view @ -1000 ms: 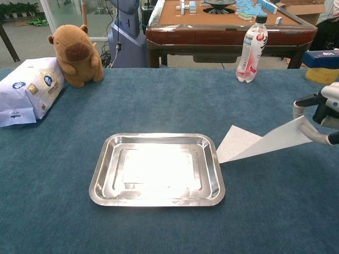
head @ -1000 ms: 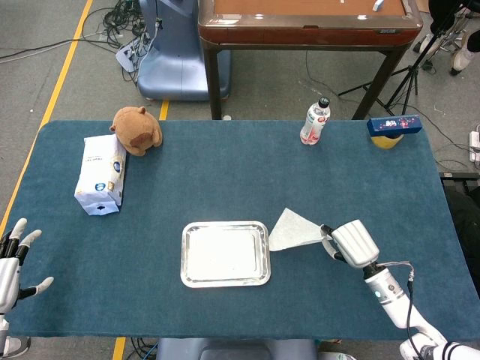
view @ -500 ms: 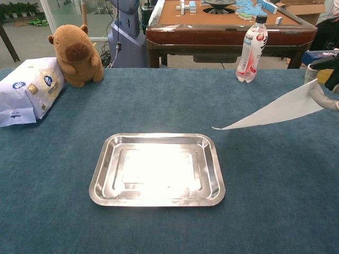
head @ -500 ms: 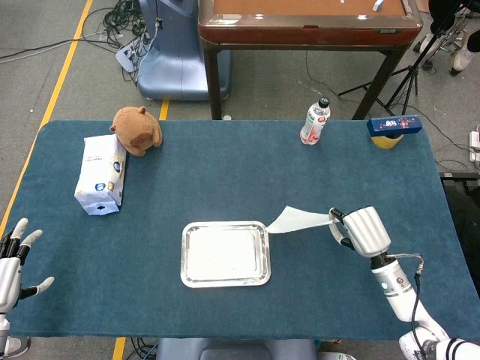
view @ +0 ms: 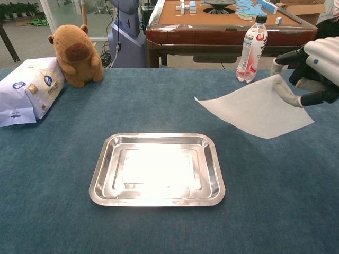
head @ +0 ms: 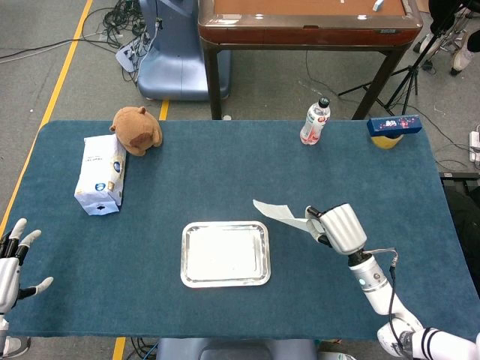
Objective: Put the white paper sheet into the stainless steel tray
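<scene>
Blue-covered table | we are noting the right hand pinching the white paper sheet aloft, spreading leftward from it | stainless steel tray lying lower-left of that hand, which is nearer | left hand resting spread, well apart.

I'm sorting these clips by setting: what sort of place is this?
Probably a robotics lab or test room, not a home. Loose cables trail across a grey floor marked with yellow tape, a camera tripod stands at the back, and the blue-covered table sits near a wooden mahjong-style table.
</scene>
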